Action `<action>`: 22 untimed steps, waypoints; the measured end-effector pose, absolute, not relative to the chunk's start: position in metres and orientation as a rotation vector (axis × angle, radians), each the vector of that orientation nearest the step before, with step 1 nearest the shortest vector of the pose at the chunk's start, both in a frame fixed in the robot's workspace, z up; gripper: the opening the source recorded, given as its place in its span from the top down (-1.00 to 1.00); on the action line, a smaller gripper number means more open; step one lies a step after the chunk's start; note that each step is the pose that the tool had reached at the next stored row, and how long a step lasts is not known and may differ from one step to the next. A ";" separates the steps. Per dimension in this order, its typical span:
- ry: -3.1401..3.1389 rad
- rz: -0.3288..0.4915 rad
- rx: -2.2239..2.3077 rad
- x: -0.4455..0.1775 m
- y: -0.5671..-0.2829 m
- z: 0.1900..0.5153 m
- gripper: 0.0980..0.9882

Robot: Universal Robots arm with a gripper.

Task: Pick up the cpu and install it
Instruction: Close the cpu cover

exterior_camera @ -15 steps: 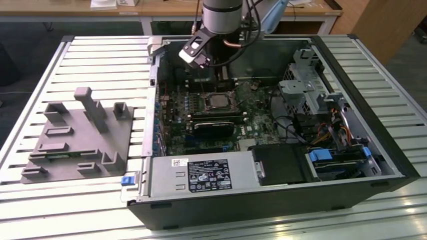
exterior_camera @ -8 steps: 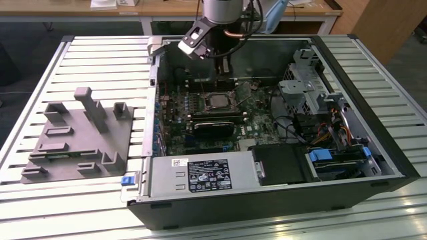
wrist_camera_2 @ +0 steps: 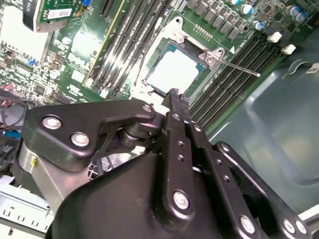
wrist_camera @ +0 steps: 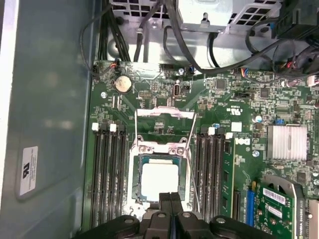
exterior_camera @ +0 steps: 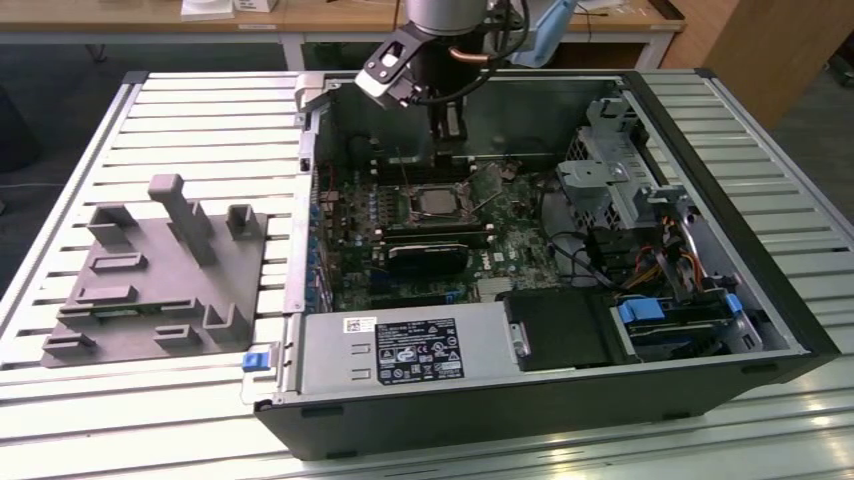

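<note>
Slatted metal table (exterior_camera: 200, 120) carries an open computer case (exterior_camera: 534, 410), with a grey fixture (exterior_camera: 147, 270) lying beside it on the exterior view's left. My gripper (wrist_camera: 170, 197) hangs over the motherboard (wrist_camera: 239, 99), fingers pressed together and holding nothing. The cpu (wrist_camera: 159, 180) sits in its socket just beneath my fingertips; the socket's frame (wrist_camera: 164, 113) seems swung open.

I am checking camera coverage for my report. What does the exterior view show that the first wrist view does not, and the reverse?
The exterior view adds the grey fixture on the slatted table and the power supply. The first wrist view adds the coin battery and a white label on the case wall. Both show the cpu lying in its socket.
</note>
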State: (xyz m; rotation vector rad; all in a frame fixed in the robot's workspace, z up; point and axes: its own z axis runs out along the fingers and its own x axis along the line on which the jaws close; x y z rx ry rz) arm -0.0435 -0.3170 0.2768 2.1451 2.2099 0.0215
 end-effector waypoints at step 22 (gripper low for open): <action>2.218 0.015 2.133 -0.003 -0.317 0.267 0.98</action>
